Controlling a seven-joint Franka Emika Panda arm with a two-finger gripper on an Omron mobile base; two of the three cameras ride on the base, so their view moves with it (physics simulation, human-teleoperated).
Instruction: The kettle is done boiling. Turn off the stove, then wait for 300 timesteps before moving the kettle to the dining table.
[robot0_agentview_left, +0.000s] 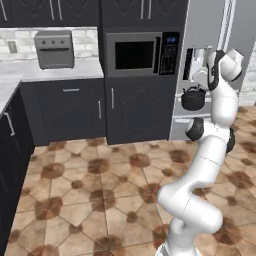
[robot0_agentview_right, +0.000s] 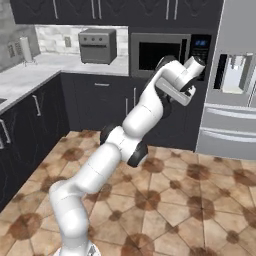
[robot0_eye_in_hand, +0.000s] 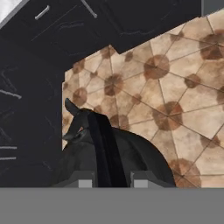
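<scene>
In front of the fridge (robot0_agentview_left: 210, 30), high above the tiled floor (robot0_agentview_left: 100, 190), the kettle (robot0_agentview_left: 193, 99) hangs from the gripper (robot0_eye_in_hand: 109, 181), whose jaws are clamped narrow on the arched handle (robot0_eye_in_hand: 103, 144). In the hand view the black body swings just beneath the fingertips (robot0_eye_in_hand: 85, 181), the spout (robot0_eye_in_hand: 72, 111) pointing toward the dark cabinets (robot0_eye_in_hand: 30, 87) and the floor (robot0_eye_in_hand: 175, 87) well below. In the left base view the kettle sits beside the arm's upper link, to the right of the microwave (robot0_agentview_left: 142, 54) and level with the fridge's lower drawers.

Judging from its squat metal build and a fresh boil, the kettle is likely fairly heavy with water and hot on the body, so the handle is the sensible hold. The shell is rigid and smooth, and hung from one narrow arch it may pendulum or tip toward the spout if moved abruptly; a central grip at the handle's crown looks best for keeping it level on the way to the table.
</scene>
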